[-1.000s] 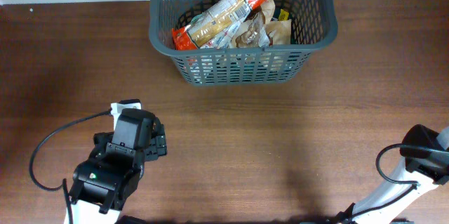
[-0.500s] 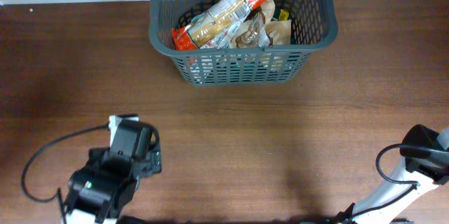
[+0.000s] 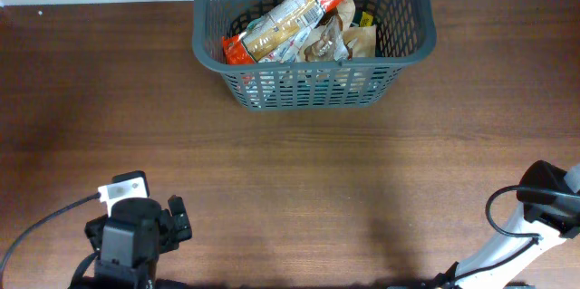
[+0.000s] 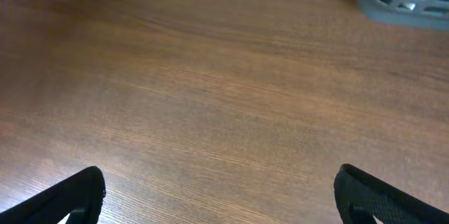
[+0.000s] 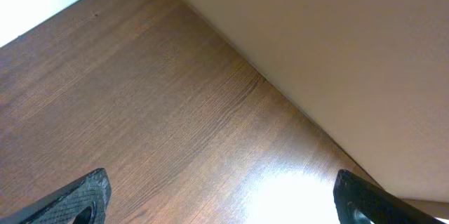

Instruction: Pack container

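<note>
The container (image 3: pixel 313 88), a large dark grey lattice basket, stands at the far middle of the table and holds several food packets, with a long red and tan packet (image 3: pixel 281 26) on top. One of its corners shows at the top right of the left wrist view (image 4: pixel 403 3). My left gripper (image 4: pixel 221 192) is open and empty over bare wood at the near left, far from the basket; its arm (image 3: pixel 136 239) shows in the overhead view. My right gripper (image 5: pixel 221 199) is open and empty over the table's near right corner; its arm (image 3: pixel 548 203) shows at the overhead view's right edge.
The brown wooden table (image 3: pixel 362 180) runs across the whole view. A black cable (image 3: pixel 36 230) loops beside the left arm. In the right wrist view the table's edge (image 5: pixel 280 94) runs diagonally, with pale floor beyond it.
My left arm has pulled back toward the near left edge of the table, away from the basket. The right arm and the basket have not moved.
</note>
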`<state>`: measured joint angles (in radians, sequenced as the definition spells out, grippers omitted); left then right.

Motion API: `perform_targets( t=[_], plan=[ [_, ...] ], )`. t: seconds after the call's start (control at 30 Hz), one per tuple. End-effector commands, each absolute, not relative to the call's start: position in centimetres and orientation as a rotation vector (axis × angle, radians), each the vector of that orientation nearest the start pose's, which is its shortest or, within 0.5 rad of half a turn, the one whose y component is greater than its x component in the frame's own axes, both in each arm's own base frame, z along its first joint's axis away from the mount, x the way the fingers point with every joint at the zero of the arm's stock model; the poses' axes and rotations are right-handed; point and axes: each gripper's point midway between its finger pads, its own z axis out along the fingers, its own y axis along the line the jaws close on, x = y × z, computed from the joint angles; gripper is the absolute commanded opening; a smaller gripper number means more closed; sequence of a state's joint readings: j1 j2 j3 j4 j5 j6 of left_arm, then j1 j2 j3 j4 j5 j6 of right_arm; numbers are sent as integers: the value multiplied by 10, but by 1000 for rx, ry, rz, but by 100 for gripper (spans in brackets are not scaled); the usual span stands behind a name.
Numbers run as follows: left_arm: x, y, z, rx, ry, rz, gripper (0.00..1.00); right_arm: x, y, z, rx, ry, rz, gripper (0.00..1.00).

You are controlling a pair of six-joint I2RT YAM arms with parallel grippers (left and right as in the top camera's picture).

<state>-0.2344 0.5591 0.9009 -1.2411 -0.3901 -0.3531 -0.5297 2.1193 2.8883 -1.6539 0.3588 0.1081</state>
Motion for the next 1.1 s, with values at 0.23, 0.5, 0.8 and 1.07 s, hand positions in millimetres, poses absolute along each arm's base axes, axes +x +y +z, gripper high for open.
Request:
perform_targets(
  t=[0.23, 0.5, 0.8, 1.07],
  plan=[
    [152, 32, 221, -348, 2276, 163, 99, 340, -272, 388, 932, 2248, -639, 99],
    [167, 29, 283, -339, 1932, 36, 99, 340, -272, 388, 932, 2248, -639, 99],
    [201, 15, 325, -132, 1691, 50, 99, 340, -272, 388, 932, 2248, -639, 99],
    [200, 24, 306, -123, 1601, 101, 99, 340, -272, 388, 932, 2248, -639, 99]
  ],
)
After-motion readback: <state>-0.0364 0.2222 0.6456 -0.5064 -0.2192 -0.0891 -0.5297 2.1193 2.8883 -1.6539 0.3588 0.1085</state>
